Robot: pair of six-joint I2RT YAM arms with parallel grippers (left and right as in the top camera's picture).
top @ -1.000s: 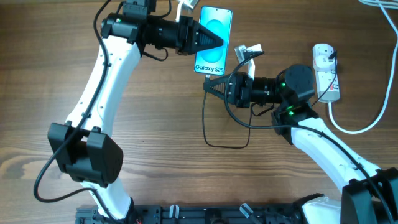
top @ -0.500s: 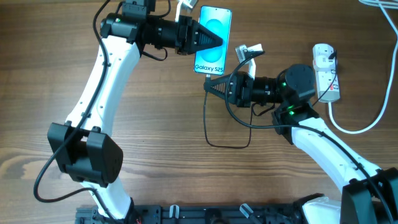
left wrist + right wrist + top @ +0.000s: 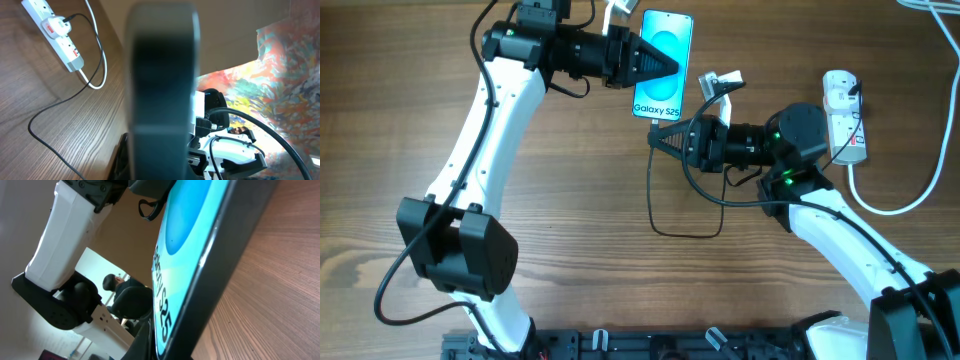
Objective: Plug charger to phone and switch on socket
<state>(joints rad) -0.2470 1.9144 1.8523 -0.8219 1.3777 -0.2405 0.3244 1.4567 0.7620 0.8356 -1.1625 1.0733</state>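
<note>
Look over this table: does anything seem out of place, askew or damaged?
Nothing looks spilled or broken. The only untidy thing is the charger: its thin black cable trails from the right gripper in a loose loop across the table beneath that arm, where it could snag.

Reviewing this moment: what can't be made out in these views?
Charger plug tip: overhead, tiny between the right gripper and the phone; right wrist, the phone fills part of the frame, its port cut off below.
Socket switch position: too small overhead and in left wrist.
Left wrist centre: a blurred dark shape blocks it.
</note>
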